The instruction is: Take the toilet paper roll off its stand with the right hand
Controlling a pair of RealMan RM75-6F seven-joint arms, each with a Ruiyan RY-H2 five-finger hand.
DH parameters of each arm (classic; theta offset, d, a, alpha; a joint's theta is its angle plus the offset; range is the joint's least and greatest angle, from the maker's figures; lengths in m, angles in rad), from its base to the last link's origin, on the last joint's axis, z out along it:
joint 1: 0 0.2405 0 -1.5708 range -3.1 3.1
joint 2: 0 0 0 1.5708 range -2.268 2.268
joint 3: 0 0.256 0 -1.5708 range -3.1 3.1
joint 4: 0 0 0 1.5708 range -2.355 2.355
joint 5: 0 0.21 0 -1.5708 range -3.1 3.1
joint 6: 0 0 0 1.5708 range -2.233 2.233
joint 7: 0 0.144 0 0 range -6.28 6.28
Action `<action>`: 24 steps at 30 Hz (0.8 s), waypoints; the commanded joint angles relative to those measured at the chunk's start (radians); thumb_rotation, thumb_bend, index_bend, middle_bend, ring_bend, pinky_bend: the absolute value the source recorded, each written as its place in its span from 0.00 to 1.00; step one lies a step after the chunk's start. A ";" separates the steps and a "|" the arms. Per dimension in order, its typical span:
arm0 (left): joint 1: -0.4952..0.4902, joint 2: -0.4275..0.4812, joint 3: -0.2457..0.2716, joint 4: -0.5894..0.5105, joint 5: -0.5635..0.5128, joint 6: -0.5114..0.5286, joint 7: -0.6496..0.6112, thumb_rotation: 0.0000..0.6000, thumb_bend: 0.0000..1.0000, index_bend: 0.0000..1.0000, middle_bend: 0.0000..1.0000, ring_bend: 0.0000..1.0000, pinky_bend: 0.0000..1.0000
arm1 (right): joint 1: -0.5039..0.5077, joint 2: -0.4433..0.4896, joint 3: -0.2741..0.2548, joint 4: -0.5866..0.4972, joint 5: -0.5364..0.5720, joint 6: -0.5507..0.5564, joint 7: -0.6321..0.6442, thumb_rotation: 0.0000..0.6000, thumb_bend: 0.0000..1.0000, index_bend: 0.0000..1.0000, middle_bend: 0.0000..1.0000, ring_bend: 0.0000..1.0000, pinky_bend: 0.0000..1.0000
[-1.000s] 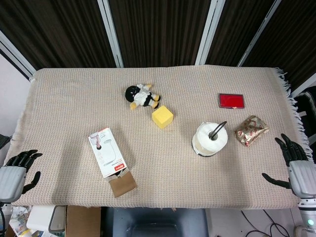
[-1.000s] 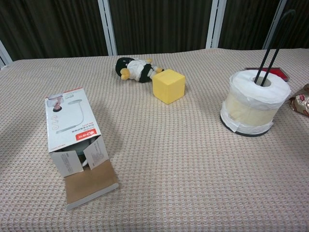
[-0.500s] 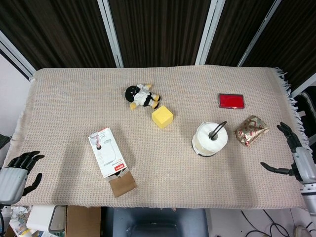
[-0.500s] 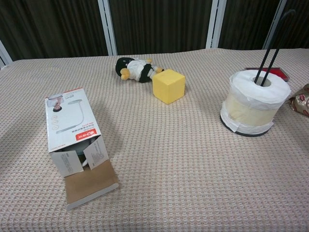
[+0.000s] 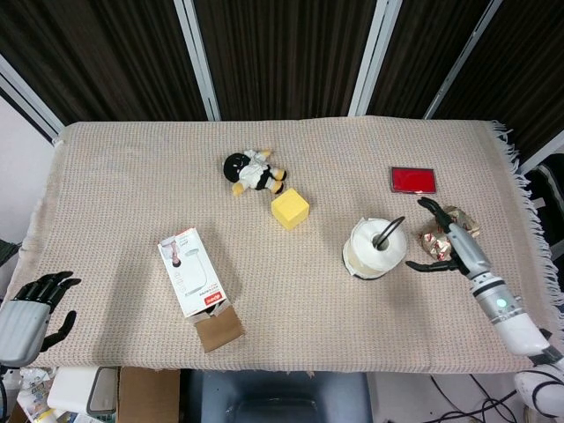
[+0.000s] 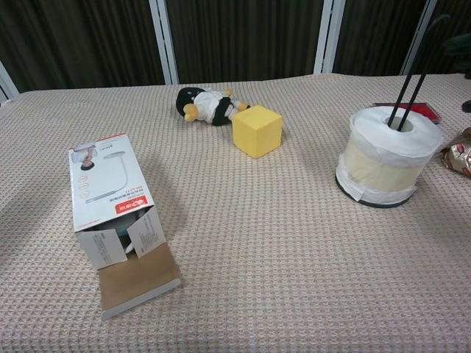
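Observation:
The white toilet paper roll sits on its black stand, whose thin wire loop rises through the core. My right hand is open, its fingers spread, just right of the roll and over the table, not touching it. In the chest view only dark fingertips show at the right edge. My left hand rests off the table's front left corner, fingers loosely apart, holding nothing.
A gold-wrapped packet lies under my right hand, a red case behind it. A yellow cube, a plush toy and an opened white box lie to the left on the woven cloth.
My right hand has swung in from the table's right edge toward the roll, now over the gold packet. The left hand has barely shifted.

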 commanded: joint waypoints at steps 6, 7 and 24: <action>-0.001 0.003 0.002 0.000 0.005 0.000 -0.009 1.00 0.44 0.27 0.21 0.20 0.31 | 0.053 -0.056 0.005 -0.005 0.039 -0.067 -0.042 1.00 0.00 0.00 0.00 0.00 0.02; -0.001 0.004 0.003 -0.002 0.005 0.000 -0.010 1.00 0.44 0.27 0.21 0.20 0.31 | 0.057 -0.063 0.006 -0.004 0.045 -0.074 -0.042 1.00 0.00 0.00 0.00 0.00 0.02; 0.000 0.010 0.010 0.001 0.019 0.005 -0.031 1.00 0.44 0.27 0.21 0.20 0.31 | 0.121 -0.199 0.007 0.078 0.116 -0.166 -0.113 1.00 0.00 0.00 0.00 0.00 0.01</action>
